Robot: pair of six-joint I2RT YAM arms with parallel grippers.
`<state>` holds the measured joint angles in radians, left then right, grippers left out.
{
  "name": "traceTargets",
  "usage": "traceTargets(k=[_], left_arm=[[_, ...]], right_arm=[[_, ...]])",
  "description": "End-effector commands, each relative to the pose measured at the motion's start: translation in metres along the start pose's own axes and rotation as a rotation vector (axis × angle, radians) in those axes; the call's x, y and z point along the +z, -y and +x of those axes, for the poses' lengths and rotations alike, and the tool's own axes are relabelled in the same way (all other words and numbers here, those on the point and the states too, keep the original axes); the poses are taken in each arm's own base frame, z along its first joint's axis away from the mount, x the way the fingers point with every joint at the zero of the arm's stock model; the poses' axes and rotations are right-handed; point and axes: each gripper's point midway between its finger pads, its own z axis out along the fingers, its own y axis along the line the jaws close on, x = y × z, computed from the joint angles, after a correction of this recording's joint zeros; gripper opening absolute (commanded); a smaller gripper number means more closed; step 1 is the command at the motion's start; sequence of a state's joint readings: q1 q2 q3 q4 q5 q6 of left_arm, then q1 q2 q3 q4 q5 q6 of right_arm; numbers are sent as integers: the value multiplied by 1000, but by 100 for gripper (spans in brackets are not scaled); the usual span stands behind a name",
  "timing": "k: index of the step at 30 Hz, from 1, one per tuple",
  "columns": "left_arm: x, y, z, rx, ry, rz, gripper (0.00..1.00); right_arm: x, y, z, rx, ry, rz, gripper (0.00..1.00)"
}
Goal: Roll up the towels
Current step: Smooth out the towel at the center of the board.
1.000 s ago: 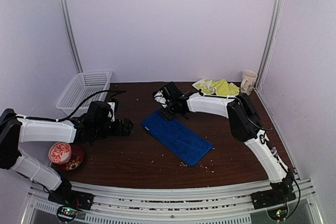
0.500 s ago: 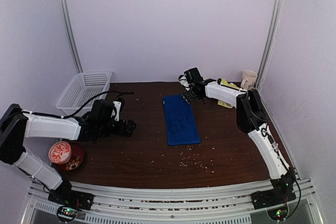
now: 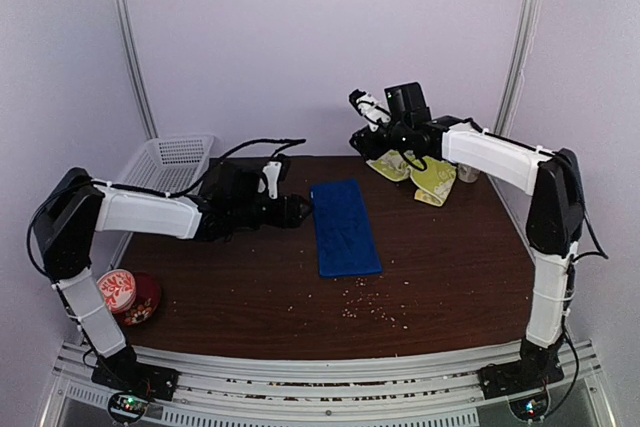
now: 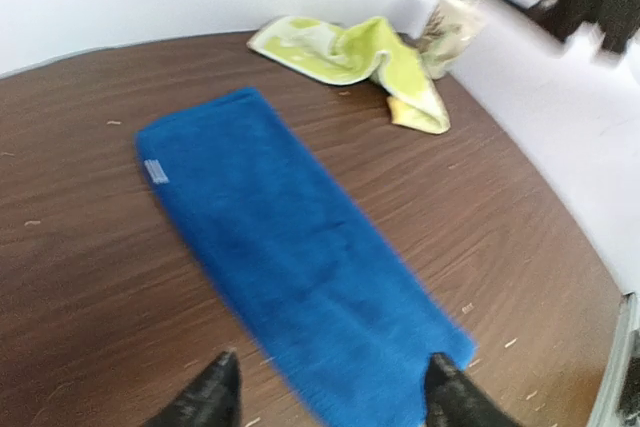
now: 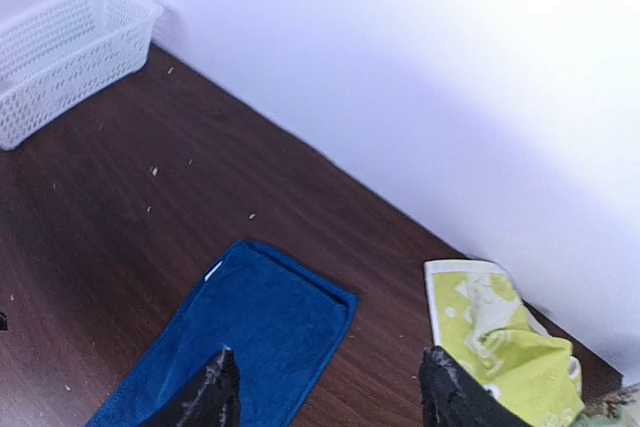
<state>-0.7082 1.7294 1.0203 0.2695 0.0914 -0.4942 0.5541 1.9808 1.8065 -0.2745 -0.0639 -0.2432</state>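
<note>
The blue towel [image 3: 344, 226] lies flat and folded into a long strip in the middle of the table; it also shows in the left wrist view [image 4: 290, 252] and the right wrist view [image 5: 225, 347]. The yellow-green towel [image 3: 424, 175] lies crumpled at the back right, seen too in the left wrist view [image 4: 360, 57] and the right wrist view [image 5: 500, 337]. My left gripper [image 3: 303, 209] is open and empty, raised by the blue towel's left edge. My right gripper [image 3: 366, 137] is open and empty, raised above the table's back, between the two towels.
A white basket [image 3: 160, 173] stands at the back left. A cup [image 3: 468, 169] stands at the back right, partly behind my right arm. A red bowl [image 3: 126, 293] sits at the front left. Crumbs [image 3: 372, 309] lie in front of the blue towel.
My right gripper let go of the blue towel and rose up and to the right, above the table's back. My left gripper moved right to the towel's left edge. The towel went from slanted to straight.
</note>
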Motion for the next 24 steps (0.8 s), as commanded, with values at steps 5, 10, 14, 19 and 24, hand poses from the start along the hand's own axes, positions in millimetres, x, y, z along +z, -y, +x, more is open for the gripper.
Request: traceTargets(k=[5,10,14,19,24], left_arm=[[67,68,-20,-168,82,376,43],[95,65,7,-262,41,411,35],[106,55,27,-290,-2,345,33],[112,49,46,-297,-56,261,32],[111,38,54,-313,-68,189,33]], right_arm=[[81,-61,104,328,-221,-375,34],[100,-51,129,413,-252,-398,31],[106,-52,144,436,-275,-410,31],[112,-56,153,445,-288,-417,32],[119,-56,167,439,-314,-398,33]])
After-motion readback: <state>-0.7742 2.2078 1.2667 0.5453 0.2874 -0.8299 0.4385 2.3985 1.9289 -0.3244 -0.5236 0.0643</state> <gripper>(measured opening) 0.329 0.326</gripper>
